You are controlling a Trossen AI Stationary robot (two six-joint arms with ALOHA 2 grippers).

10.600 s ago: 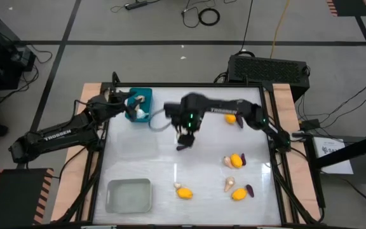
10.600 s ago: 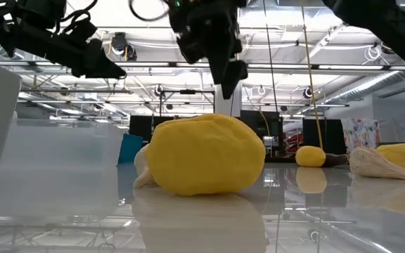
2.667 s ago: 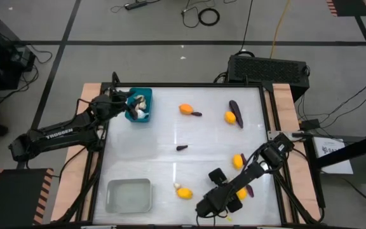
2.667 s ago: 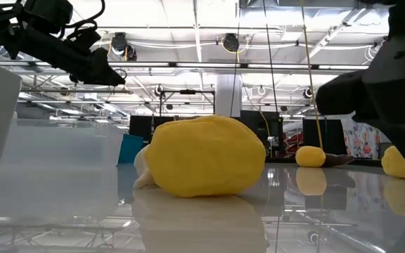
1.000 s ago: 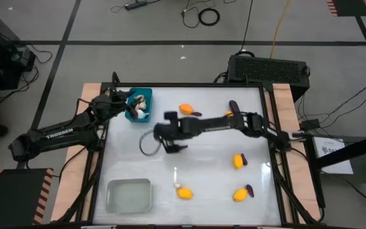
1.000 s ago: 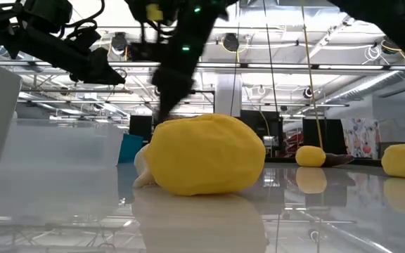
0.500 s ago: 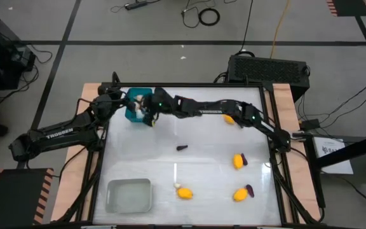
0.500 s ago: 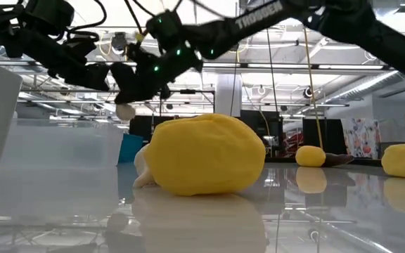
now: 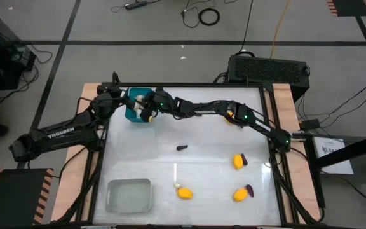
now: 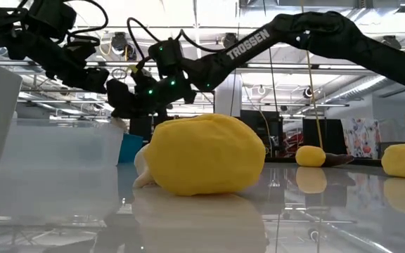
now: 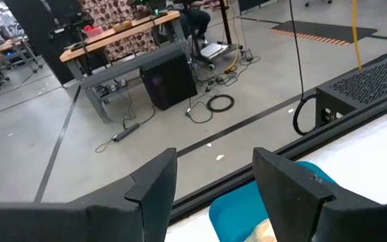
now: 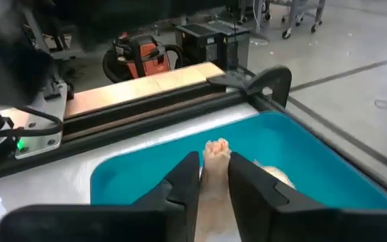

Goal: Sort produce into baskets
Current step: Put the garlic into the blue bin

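Note:
The teal bin (image 9: 134, 108) stands at the table's far left; it also shows in the right wrist view (image 12: 301, 154). My right gripper (image 9: 147, 109) reaches across the table and hangs over that bin, shut on a whitish-beige garlic bulb (image 12: 214, 161). Another bulb (image 12: 274, 176) lies inside the bin. My left gripper (image 9: 115, 102) hovers open and empty at the bin's left side (image 11: 213, 168). The pale translucent bin (image 9: 129, 194) stands at the near left. Lemons (image 9: 184, 193), (image 9: 239, 194), (image 9: 237, 160) and a small eggplant (image 9: 182, 147) lie on the table. My right gripper pinches the garlic bulb between its two fingers (image 12: 183, 181), one on each side of its body (image 12: 213, 185). The bulb's pointed tip (image 12: 216, 144) sticks out past the fingertips. The bulb is lifted clear, above the teal bin's inside.
A big lemon (image 10: 206, 165) with a garlic bulb beside it lies close to the low camera. A lemon and an eggplant (image 9: 234, 118) lie at the far right, partly under my right arm. A black box with cables (image 9: 269, 69) stands beyond the table's far edge.
My right gripper has swept from the table's middle toward the far left with the garlic bulb, reached over the teal bin, and then sunk a little toward it. It stays shut on the bulb.

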